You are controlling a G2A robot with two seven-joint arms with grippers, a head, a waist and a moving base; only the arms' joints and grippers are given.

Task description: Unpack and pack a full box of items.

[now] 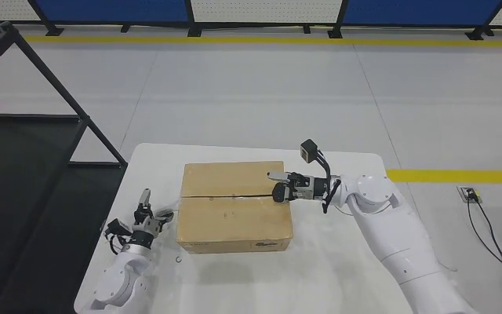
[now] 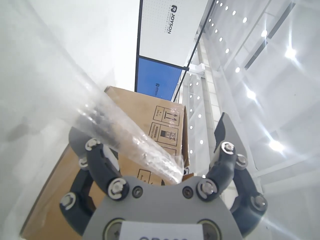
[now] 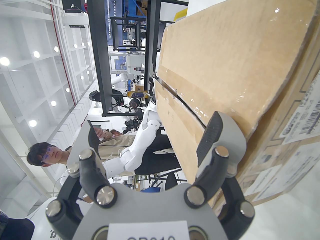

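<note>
White table point(image 1: 314, 271) with a closed cardboard box point(image 1: 235, 208) sitting in the middle, top flaps meeting in a seam with shiny clear tape along it. The right gripper point(image 1: 274, 187) is at the box's right end with its fingers spread, one resting on top right by the seam. The left gripper point(image 1: 151, 208) is low beside the box's left end, fingers apart too. A crinkly clear plastic strip point(image 2: 120, 128) lies across one of its fingers.
</note>
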